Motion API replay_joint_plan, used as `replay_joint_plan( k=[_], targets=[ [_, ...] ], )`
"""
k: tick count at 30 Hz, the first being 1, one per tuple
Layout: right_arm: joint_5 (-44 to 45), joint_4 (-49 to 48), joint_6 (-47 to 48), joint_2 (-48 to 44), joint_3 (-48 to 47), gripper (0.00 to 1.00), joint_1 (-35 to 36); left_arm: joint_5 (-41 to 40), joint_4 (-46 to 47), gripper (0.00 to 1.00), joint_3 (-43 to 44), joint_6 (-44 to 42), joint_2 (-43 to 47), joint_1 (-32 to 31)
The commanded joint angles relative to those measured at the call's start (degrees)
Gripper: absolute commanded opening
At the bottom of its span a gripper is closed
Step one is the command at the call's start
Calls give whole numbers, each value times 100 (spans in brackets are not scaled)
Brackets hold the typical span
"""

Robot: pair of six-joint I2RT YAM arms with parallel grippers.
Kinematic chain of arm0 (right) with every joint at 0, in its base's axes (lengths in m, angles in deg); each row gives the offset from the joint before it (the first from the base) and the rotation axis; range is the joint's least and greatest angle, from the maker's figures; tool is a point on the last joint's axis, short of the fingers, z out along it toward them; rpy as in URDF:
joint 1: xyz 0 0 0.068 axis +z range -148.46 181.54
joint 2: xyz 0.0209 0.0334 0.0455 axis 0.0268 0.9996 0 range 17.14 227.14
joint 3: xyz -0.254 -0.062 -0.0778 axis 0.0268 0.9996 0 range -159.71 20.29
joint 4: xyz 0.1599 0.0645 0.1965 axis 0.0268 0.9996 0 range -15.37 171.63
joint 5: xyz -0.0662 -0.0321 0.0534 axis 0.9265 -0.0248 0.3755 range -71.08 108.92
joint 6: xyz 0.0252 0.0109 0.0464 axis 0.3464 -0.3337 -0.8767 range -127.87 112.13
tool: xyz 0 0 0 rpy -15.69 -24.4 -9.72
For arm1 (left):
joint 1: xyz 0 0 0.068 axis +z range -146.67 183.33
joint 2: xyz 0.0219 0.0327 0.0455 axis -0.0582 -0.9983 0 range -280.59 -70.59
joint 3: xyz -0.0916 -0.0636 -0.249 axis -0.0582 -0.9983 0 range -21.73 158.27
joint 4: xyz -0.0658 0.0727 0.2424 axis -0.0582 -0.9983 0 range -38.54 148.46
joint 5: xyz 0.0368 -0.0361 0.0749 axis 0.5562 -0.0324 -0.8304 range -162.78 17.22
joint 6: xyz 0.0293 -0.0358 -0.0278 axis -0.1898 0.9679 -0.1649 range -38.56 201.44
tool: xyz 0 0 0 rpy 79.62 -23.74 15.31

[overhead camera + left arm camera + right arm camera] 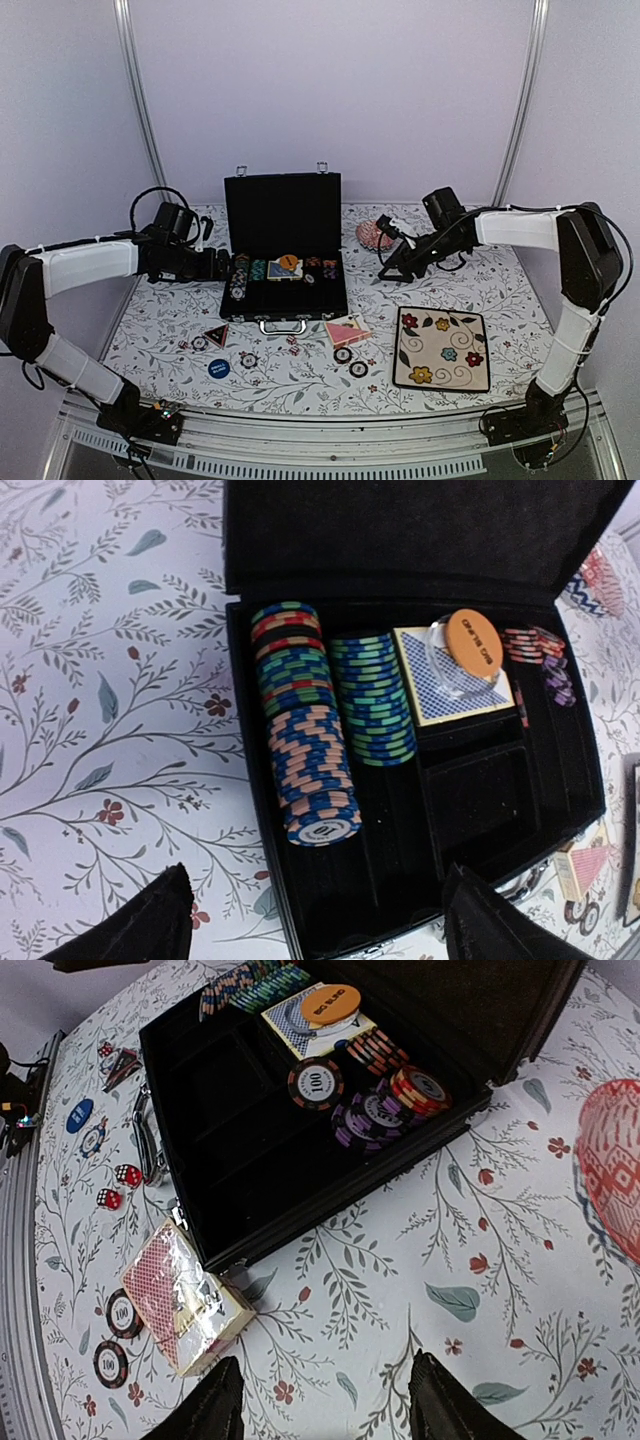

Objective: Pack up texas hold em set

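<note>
The black case (283, 210) stands open mid-table, lid up. In the left wrist view its tray (470, 800) holds rows of chips (305, 730), a blue card deck (445, 690) and an orange button (472, 642). Loose chips (372, 1115) lie in its right end. A red card deck (185, 1295), two black chips (122, 1312), two red dice (127, 1175) and the round blue button (79, 1115) lie on the table in front. My left gripper (320, 935) is open and empty above the case's left front. My right gripper (325, 1405) is open and empty above the table right of the case.
A cream flowered plate (442, 375) lies at the front right. A pink patterned bowl (372, 236) sits behind the right gripper, also in the right wrist view (612, 1170). A small triangular item (217, 335) and more chips (249, 360) lie front left.
</note>
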Motion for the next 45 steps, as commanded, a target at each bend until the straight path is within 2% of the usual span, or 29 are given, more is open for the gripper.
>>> replay_joint_plan(
  k=[1,7,15,36,45],
  targets=[
    [330,273,-48,675,-724,54,376,-420,69,87,-24,369,-270,-36],
    [448,523,-351,1369,-1358,51,574,-197,155,87,-77,458,-560,-36],
    [527,619,-364,1653,-1451,53,820,273,555,87,-349,515,-744,-49],
    [-198,1002,-426,2844,-2808,58,924,658,1020,85,-726,638,-886,-428],
    [-697,1094,-397,3372,-3372,56,942,711,1015,83,-834,755,-660,-603]
  ],
)
